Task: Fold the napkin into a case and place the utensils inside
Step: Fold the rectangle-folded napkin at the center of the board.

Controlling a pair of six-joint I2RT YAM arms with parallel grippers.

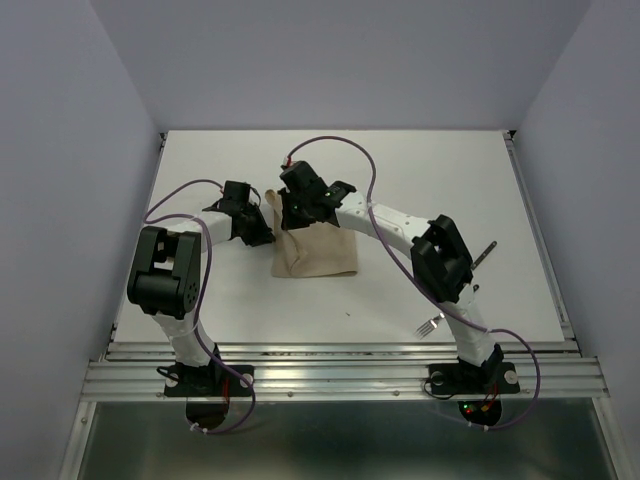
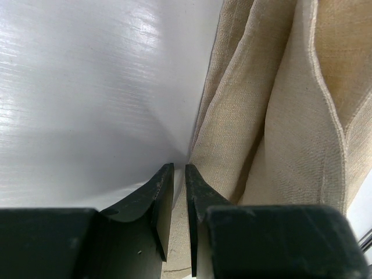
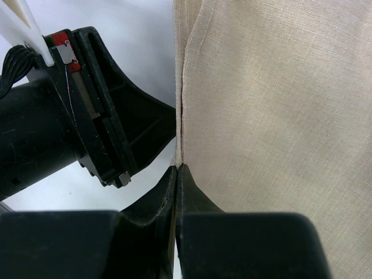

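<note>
Presently: napkin (image 1: pixel 320 255), beige, folded, on the white counter (image 1: pixel 420 170). Left hand (image 2: pixel 179 170) at the napkin's left edge, fingers narrowly apart with the cloth's edge running in between them. Right hand (image 3: pixel 177 168) partway along the napkin's left edge, pinched tight on the hem. Fork (image 1: pixel 430 325) right of the napkin, well apart from it. Knife (image 1: pixel 486 252) farther right of the napkin.

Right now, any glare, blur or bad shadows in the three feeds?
Top view: even, soft light, sharp, no hard shadows. Left wrist view: broad glare on the table, napkin weave crisp. Right wrist view: no glare, weave crisp, right pincer very dark, with little detail.
</note>
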